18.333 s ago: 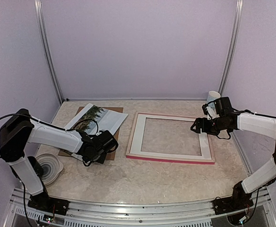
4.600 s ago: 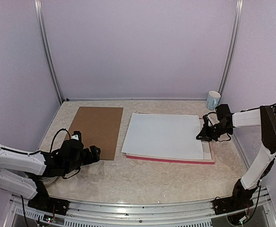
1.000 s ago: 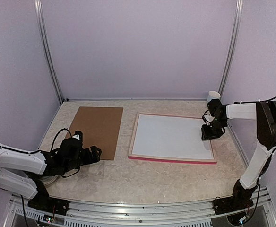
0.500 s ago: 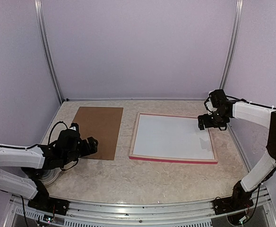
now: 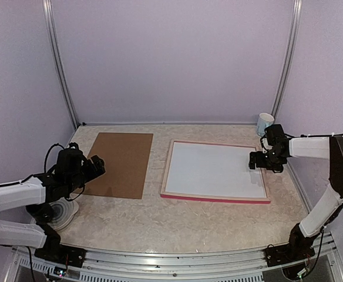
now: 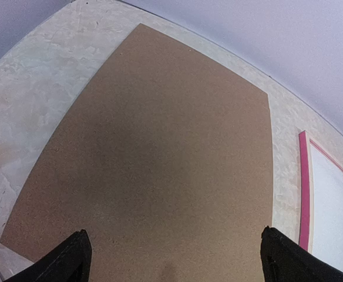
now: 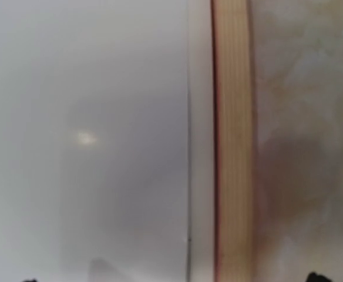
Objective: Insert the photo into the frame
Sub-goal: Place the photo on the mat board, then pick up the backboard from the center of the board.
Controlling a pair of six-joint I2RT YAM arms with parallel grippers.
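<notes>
Over the frame's right rail: the right gripper (image 5: 255, 160) is hovering low, jaws standing wide apart and gripping nothing. Its wrist view is showing the rail's pale wood, a wide stretch of the sheet inside it and the table top beyond it.
Frame: the frame (image 5: 215, 198) is lying flat with its pale back facing up and its pink outer edge showing along the near side.
Inside the frame: a white sheet (image 5: 212, 169) is filling the opening, sitting level within the rails.
Photo: no tree-and-water print is showing in any view. I am judging that it is lying face down in the frame, as this sheet or under it, but the pictures are not settling which.
Left of the frame: the brown backing board (image 5: 120, 163) is lying flat, with a strip of table separating it from the frame's left rail.
Farther left of the frame: the left gripper (image 5: 98, 167) is hanging over the board's near-left part, fingertips (image 6: 71, 258) spread wide and holding nothing.
Step in hand: insertion is looking done or nearly so, and the left arm is seeming set to take the board.
Next move: it is calling for pinching an edge of the flat board, which is offering no raised lip, then lowering it square inside the rails. The right gripper is needing to clear the rail first.
Behind the frame's far-right corner: a pale mug (image 5: 265, 123) is standing.
</notes>
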